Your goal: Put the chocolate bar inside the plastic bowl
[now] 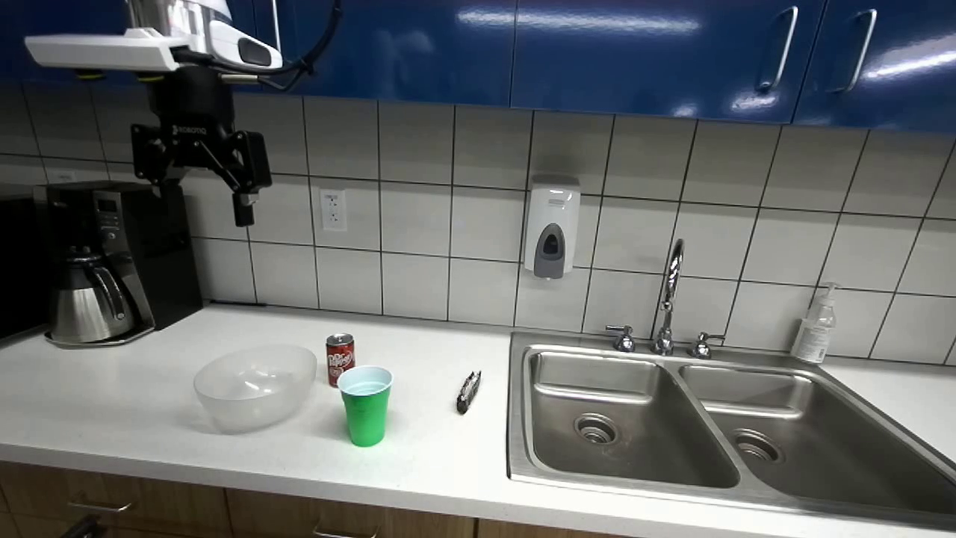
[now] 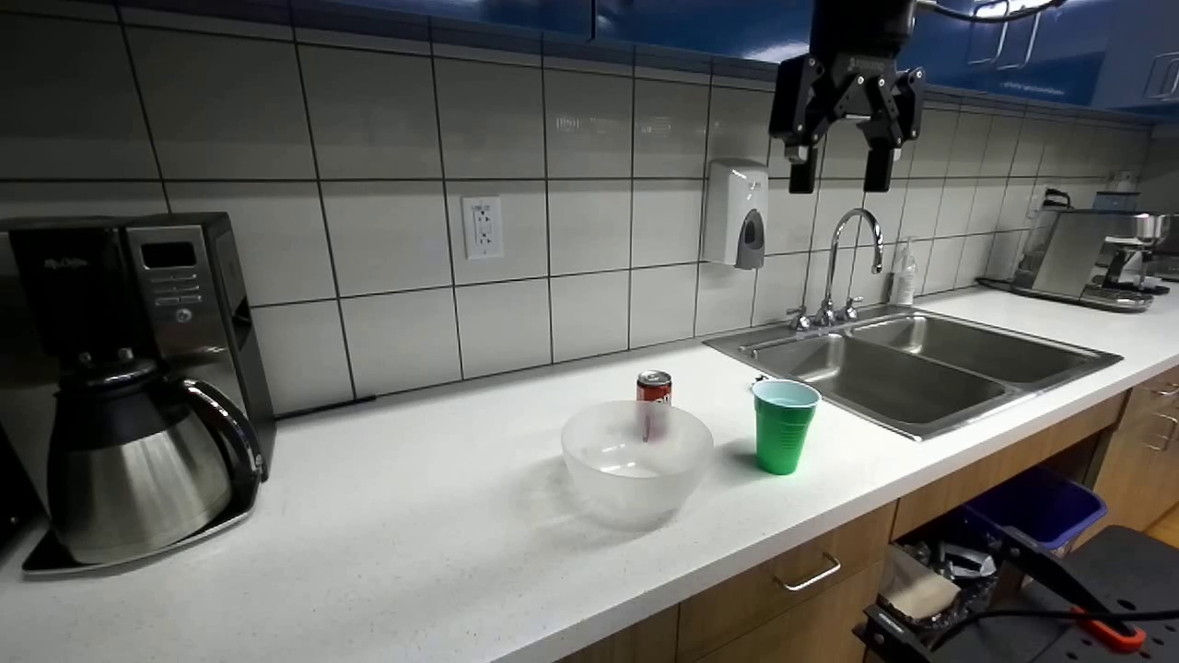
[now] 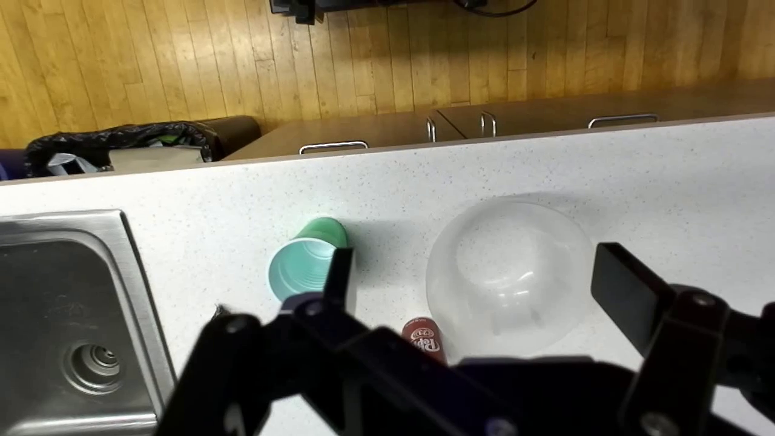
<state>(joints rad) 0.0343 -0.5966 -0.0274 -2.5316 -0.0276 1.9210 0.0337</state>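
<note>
The chocolate bar [image 1: 468, 391], thin and dark, lies on the white counter between the green cup and the sink. In an exterior view only a small dark tip [image 2: 760, 378] shows behind the cup. In the wrist view a dark end [image 3: 221, 311] shows beside my gripper's linkage, which hides the rest. The clear whitish plastic bowl [image 1: 250, 407] stands upright on the counter and holds nothing visible; it also shows in an exterior view [image 2: 636, 502] and the wrist view [image 3: 508, 242]. My gripper [image 1: 208, 202] [image 2: 840, 173] [image 3: 475, 269] is open and empty, high above the counter.
A green cup [image 1: 366, 415] stands right of the bowl, and a red-brown can [image 1: 340, 360] stands close behind both. A steel double sink [image 1: 627, 478] with a faucet [image 1: 668, 291] is at the right. A coffee maker [image 1: 142, 246] is at the left. Blue cabinets [image 1: 418, 52] hang above.
</note>
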